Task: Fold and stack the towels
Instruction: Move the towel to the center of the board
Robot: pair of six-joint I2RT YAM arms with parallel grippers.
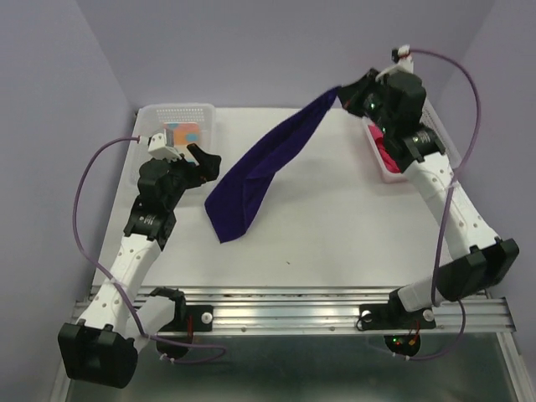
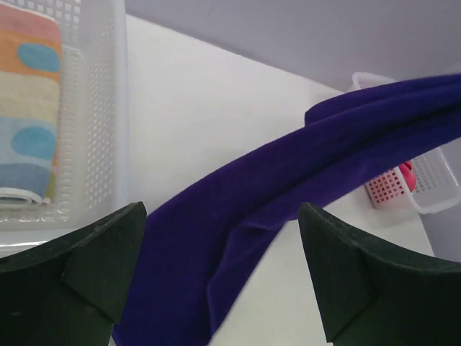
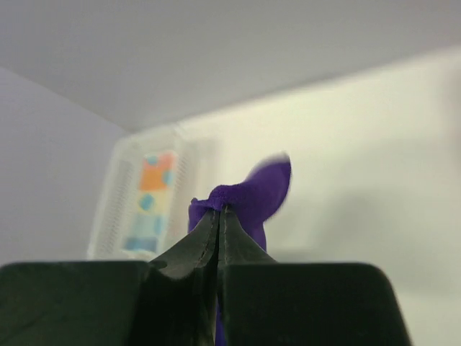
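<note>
The right pincer [image 1: 350,99] is clamped on one corner of the deep purple towel [image 1: 251,176] and holds it high over the far right part of the table [image 1: 335,226]. In the right wrist view its two fingers [image 3: 191,249] meet, with a small bunch of purple cloth pinched between their tips. From that grip the towel slopes in a long band toward the left and the near side. Its lower end lies spread on the table near the middle, just beside the left arm.

The left pincer [image 1: 208,161] stands wide and holds nothing. It sits well above the table, to the left of the towel's lower part. In the left wrist view the purple cloth shows in the gap between the two dark fingers [image 2: 94,274], lying beyond them. Whether it touches them cannot be told.

A white perforated basket [image 1: 151,113] sits at the far left corner of the table. A folded striped towel [image 1: 182,132] with blue dots lies inside it. A second white basket [image 1: 389,174] sits at the far right edge, partly under the right arm, and the hot pink towel [image 1: 382,149] lies bunched inside it.
</note>
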